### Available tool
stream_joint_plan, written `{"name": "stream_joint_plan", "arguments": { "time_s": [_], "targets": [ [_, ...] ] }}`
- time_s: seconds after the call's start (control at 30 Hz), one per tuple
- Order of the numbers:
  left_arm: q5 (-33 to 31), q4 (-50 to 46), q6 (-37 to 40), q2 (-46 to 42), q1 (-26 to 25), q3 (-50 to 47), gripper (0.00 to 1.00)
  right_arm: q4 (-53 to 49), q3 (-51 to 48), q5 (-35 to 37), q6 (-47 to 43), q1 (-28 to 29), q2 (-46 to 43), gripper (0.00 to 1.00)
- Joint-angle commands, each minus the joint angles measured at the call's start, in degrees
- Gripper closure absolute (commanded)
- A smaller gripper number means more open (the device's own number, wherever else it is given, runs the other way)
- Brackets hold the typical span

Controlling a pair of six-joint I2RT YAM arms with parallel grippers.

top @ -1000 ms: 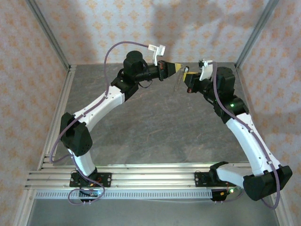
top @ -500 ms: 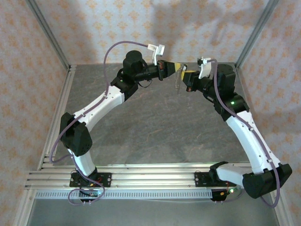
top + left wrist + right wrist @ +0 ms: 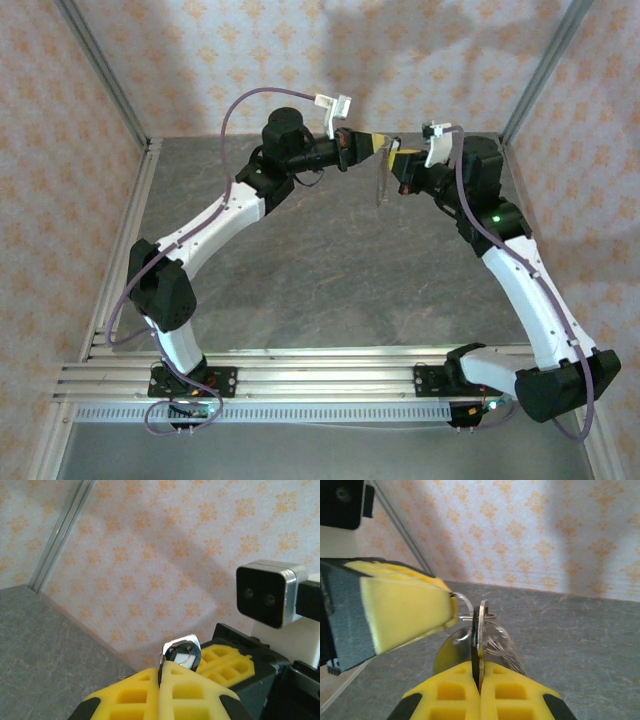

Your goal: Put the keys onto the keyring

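Both grippers meet in mid-air above the far middle of the table. My right gripper (image 3: 479,666) (image 3: 393,160) is shut on the key (image 3: 478,630), which I see edge-on as a black head against a pale metal blade. The key's black head (image 3: 181,653) also shows just past my left gripper (image 3: 162,669) (image 3: 384,144). That gripper is shut on a thin wire loop of the keyring (image 3: 466,603), which passes by the key. The keyring's chain (image 3: 507,647) (image 3: 380,185) and a round metal tag (image 3: 451,649) hang below.
The grey stone-patterned table (image 3: 330,270) lies well below both grippers. Patterned walls and metal corner posts (image 3: 105,80) enclose it. The right wrist camera box (image 3: 270,595) sits close behind the left fingertips.
The right gripper nudged slightly toward the left one and back. The hanging chain swung a little and now hangs lower. Both grips are unchanged.
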Motion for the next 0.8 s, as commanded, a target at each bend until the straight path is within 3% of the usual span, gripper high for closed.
{"name": "stream_joint_plan", "arguments": {
  "time_s": [0.0, 0.4, 0.77],
  "targets": [
    [0.79, 1.48, 0.76, -1.98, -0.44, 2.03, 1.0, 0.56, -0.31, 0.14, -0.21, -1.15, -1.69, 1.0],
    [0.97, 1.58, 1.03, -2.24, -0.39, 1.88, 1.0, -0.76, 1.01, -2.68, -0.36, -1.67, -0.24, 1.0],
    [1.05, 2.15, 0.5, -1.78, -0.41, 1.79, 1.0, -0.41, 2.24, -2.79, -0.6, 1.45, 1.37, 1.0]
  ]
}}
